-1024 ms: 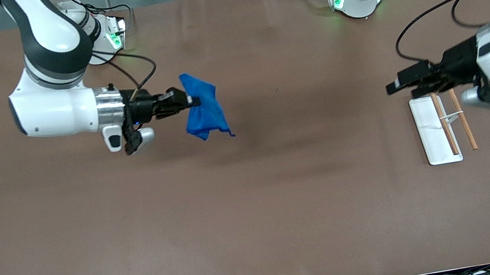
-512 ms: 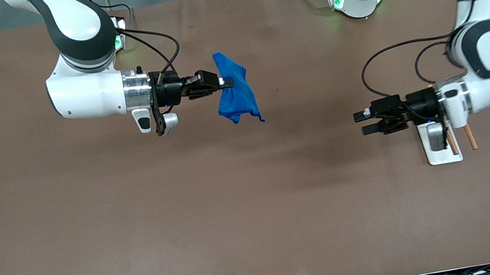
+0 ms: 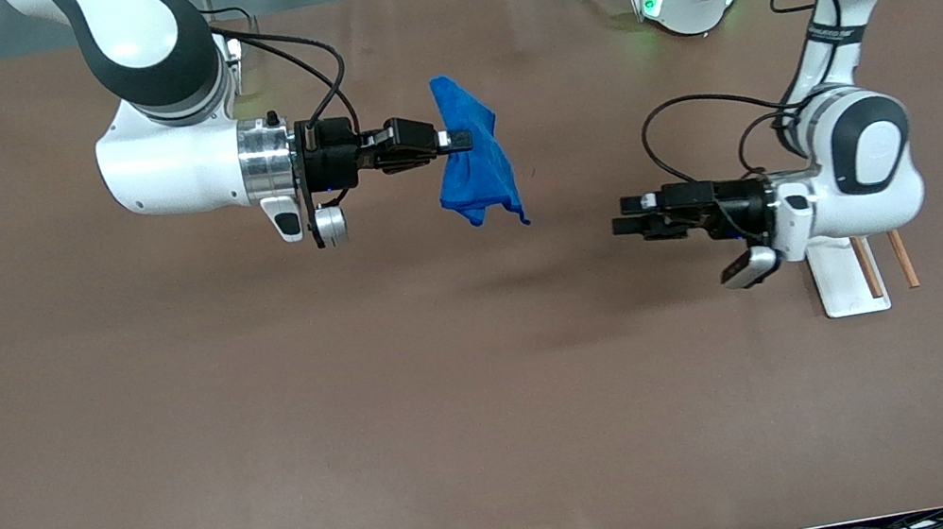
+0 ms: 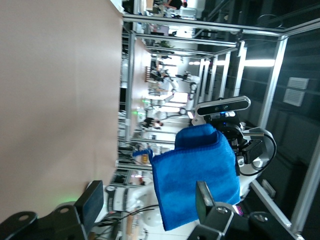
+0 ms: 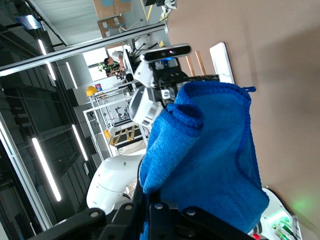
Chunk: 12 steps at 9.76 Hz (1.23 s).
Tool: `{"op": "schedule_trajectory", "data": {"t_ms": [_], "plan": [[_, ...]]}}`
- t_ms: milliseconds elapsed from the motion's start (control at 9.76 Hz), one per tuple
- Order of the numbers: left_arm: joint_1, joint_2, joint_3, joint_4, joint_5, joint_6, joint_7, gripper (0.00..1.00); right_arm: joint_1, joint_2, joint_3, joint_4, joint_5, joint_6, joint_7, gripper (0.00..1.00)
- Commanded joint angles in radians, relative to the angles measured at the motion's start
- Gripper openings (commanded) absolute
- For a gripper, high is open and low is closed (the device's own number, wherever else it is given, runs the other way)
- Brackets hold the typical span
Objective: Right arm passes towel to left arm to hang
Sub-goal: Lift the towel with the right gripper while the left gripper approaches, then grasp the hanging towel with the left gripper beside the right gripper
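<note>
the right arm's black two-finger end effector (image 3: 451, 141) is clamped on the bright blue soft cloth towel (image 3: 476, 166), hanging above the brown worktop (image 3: 267, 414); the left arm's black end effector (image 3: 628, 216) faces it, well apart, fingers parted.

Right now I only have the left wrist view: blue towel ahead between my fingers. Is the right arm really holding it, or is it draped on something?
Observer: Held. The right gripper is shut on the towel, which hangs from it in the air above the table.
Operator: Has my gripper reached it?
Observer: No. In the front view the left gripper is open, with bare table showing between it and the towel.
Operator: Where's the rack?
Observer: The white-based rack with two wooden bars sits at the left arm's end of the table, partly hidden under your wrist.
</note>
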Motion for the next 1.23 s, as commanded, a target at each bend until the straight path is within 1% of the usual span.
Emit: {"op": "schedule_trajectory", "data": {"t_ms": [0,205,410,717,819,922,1127], "plan": [[0.003,0.015,-0.06,-0.078,-0.118,0.002,0.096,0.82,0.037,0.07,0.0,0.077,0.027,0.057,-0.006,0.0],[0.001,0.019,-0.091,-0.127,-0.175,0.002,0.196,0.83,0.057,0.11,0.0,0.117,0.026,0.102,-0.006,0.0],[0.01,0.03,-0.129,-0.153,-0.229,0.0,0.244,0.82,0.062,0.123,0.0,0.131,0.024,0.105,-0.006,0.0],[0.006,0.033,-0.142,-0.156,-0.269,-0.021,0.25,0.78,0.064,0.123,0.0,0.131,0.025,0.105,-0.006,0.0],[0.006,0.032,-0.143,-0.164,-0.276,-0.029,0.25,0.74,0.064,0.123,0.0,0.131,0.025,0.105,-0.007,0.0],[0.004,0.032,-0.145,-0.164,-0.281,-0.035,0.25,0.71,0.064,0.123,0.0,0.131,0.025,0.105,-0.007,0.0],[-0.001,0.045,-0.146,-0.163,-0.289,-0.037,0.256,0.71,0.064,0.123,0.0,0.13,0.025,0.111,-0.007,0.0]]}}
